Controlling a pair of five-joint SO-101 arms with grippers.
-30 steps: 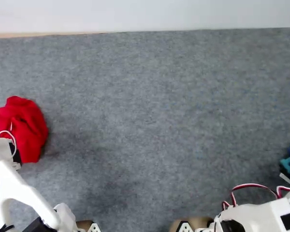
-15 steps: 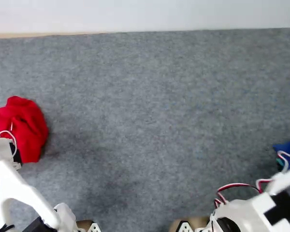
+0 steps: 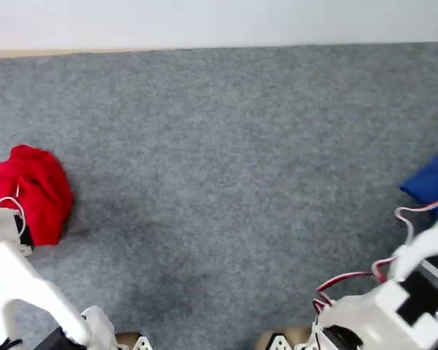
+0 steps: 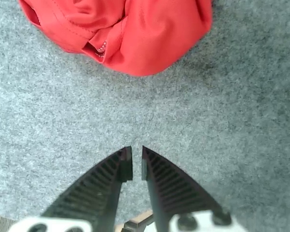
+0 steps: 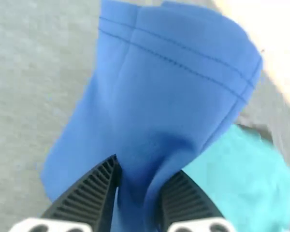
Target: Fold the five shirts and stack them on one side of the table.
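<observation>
A crumpled red shirt [image 3: 34, 191] lies at the table's left edge, also seen as the red shirt [image 4: 121, 30] in the left wrist view. My left gripper [image 4: 133, 164] is shut and empty just short of it, over bare grey felt. My right gripper [image 5: 135, 186] is shut on a blue shirt [image 5: 169, 96], which hangs from its fingers. From above, the blue shirt [image 3: 432, 182] shows at the right edge over the right arm [image 3: 394, 306]. A teal shirt [image 5: 241, 179] lies beneath the blue one.
The grey felt table [image 3: 226, 160] stretches wide between the two arms. A pale wall strip [image 3: 219, 22] runs along the far edge. A light surface [image 5: 275, 43] borders the felt beyond the blue shirt.
The right arm has swung up and away at the right edge, lifting the blue shirt so more of it shows. The left arm and red shirt have not moved.
</observation>
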